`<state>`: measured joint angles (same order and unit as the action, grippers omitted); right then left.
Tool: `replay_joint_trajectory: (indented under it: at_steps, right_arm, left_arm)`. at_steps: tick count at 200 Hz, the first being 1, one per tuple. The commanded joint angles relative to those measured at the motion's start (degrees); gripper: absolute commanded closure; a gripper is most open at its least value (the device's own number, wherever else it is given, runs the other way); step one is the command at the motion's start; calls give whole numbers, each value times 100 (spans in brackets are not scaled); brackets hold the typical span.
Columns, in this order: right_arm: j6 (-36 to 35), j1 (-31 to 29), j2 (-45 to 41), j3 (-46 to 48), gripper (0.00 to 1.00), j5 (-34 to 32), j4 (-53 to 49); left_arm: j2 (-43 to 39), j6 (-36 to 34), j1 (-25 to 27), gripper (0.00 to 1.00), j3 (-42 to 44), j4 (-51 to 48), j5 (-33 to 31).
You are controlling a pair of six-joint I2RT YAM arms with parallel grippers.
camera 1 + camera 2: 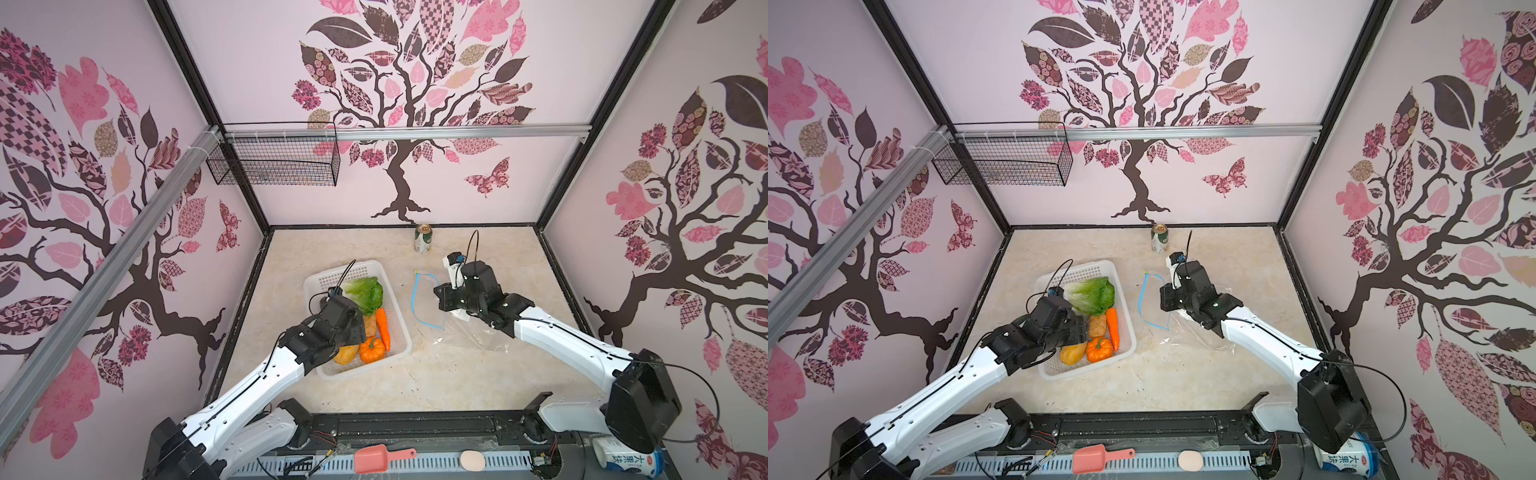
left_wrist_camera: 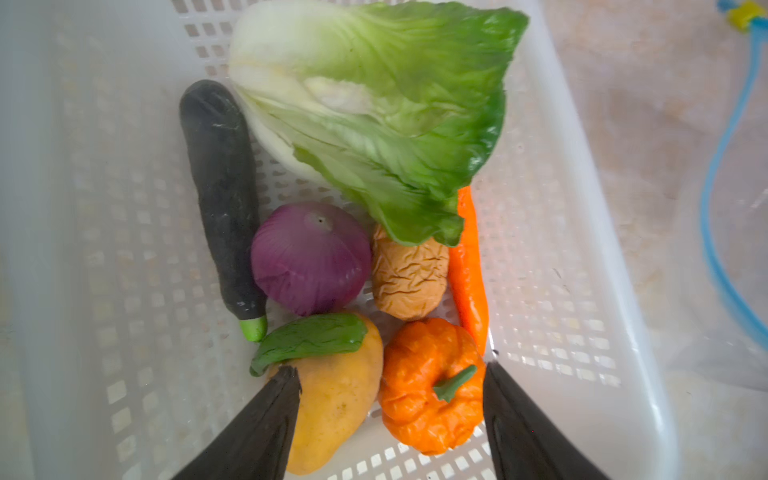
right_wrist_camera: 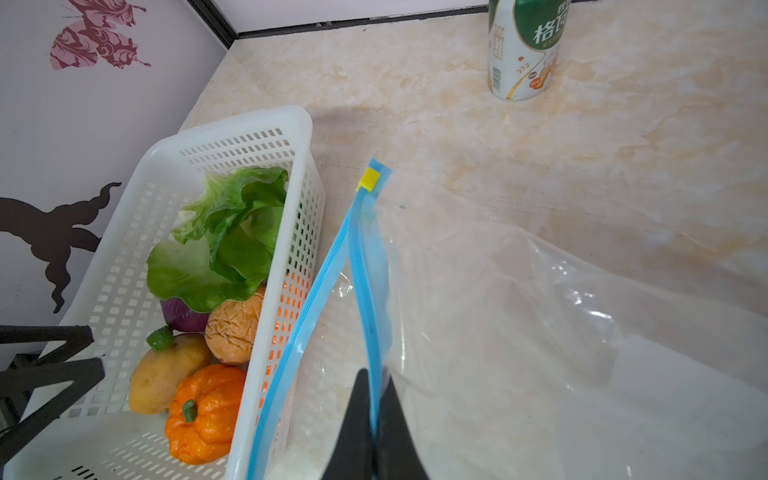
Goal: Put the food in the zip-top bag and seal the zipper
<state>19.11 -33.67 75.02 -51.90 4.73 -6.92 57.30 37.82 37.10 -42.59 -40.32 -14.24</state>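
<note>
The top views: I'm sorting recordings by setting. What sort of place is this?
Probably a staged robot test booth: pink tree-print wall panels in a black frame, two white robot arms at the front, toy vegetables in a white perforated plastic basket.

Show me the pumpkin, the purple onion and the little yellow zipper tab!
pumpkin (image 2: 415, 415): left wrist view, on its orange body beside the green stem.
purple onion (image 2: 309, 259): left wrist view, middle of its skin.
yellow slider tab (image 3: 368, 179): right wrist view, on its yellow face.

Left pincer (image 2: 392, 368) spread over potato (image 2: 336, 403), pumpkin (image 2: 419, 399)
</note>
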Motion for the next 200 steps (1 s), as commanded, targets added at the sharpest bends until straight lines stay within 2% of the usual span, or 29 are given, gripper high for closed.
replay_joint_trajectory:
  at_steps: [1, 75, 133, 200]
  right_arm:
    - [14, 18, -217, 35, 100, 62, 61]
    - [-85, 18, -215, 5, 100, 25, 50]
    - [-87, 18, -192, 26, 100, 18, 76]
    - [-109, 18, -282, 86, 100, -33, 59]
  left_arm:
    - [250, 246, -24, 28, 235, 84, -523]
    - [1068, 243, -26, 28, 269, 624, -1153]
    - [1308, 303, -27, 38, 496, 917, -1248]
    - [1532, 382, -25, 42, 505, 921, -1204]
